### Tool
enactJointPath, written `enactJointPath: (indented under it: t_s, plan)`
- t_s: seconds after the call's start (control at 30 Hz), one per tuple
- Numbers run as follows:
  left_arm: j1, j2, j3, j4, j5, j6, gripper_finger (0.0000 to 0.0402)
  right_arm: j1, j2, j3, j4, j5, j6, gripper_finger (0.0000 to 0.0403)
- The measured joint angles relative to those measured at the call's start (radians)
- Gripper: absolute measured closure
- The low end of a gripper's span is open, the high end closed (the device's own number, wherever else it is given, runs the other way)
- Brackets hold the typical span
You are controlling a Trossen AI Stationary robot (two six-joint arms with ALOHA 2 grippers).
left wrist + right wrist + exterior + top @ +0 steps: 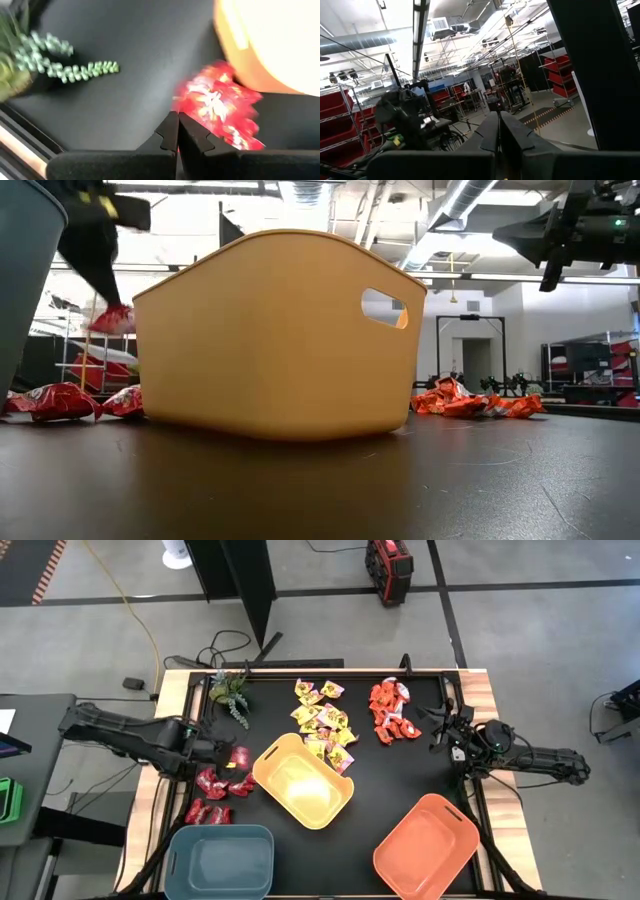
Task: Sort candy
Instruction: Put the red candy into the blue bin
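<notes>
Reaching in over the left edge of the black table (400, 780), the left gripper (226, 751) has its fingers pinched together on a deep red candy (215, 102) just beside the yellow bin (300, 780). More red candies (208, 810) lie near that edge. Near the right edge, the right gripper (438, 727) hangs raised, fingers together, empty.

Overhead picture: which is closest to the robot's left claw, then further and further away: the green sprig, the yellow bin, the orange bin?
From the left gripper, shut at the red candy pile:
1. Yellow bin, beside it toward the table's middle; the green sprig, along the table's far edge, is too close to call.
2. Orange bin, at the near right corner, clearly farthest.
</notes>
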Motion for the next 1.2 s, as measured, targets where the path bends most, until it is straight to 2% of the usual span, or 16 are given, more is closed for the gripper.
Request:
enactJointPath:
  t_s: [0.2,0.3,0.5,0.63,0.8,1.0,1.2]
  plan:
    - [-0.134,0.000,0.141,-0.039,0.000,0.083,0.0401,0.000,0.000,0.000,0.000,0.000,-0.002,0.0367]
    - [-0.171,0.005,0.147,-0.036,0.005,0.096,0.0402,-0.002,0.000,0.000,0.009,0.000,-0.002,0.0367]
    - [-0.285,0.044,0.147,-0.027,0.119,0.074,0.0401,-0.002,0.000,0.001,0.016,0.000,-0.003,0.0367]
    - [-0.371,0.064,0.148,0.003,0.152,0.044,0.0401,-0.002,0.000,0.001,0.016,0.000,-0.010,0.0367]
    - [-0.467,0.077,0.194,0.011,0.138,0.019,0.0401,-0.002,0.000,0.001,0.016,0.000,-0.010,0.0367]
    - [-0.569,0.110,0.311,0.043,0.102,0.055,0.0401,-0.002,0.000,0.001,0.012,0.000,-0.002,0.0367]
    - [-0.653,0.187,0.370,0.141,0.159,0.066,0.0401,-0.002,0.000,0.001,0.001,0.000,-0.001,0.0367]
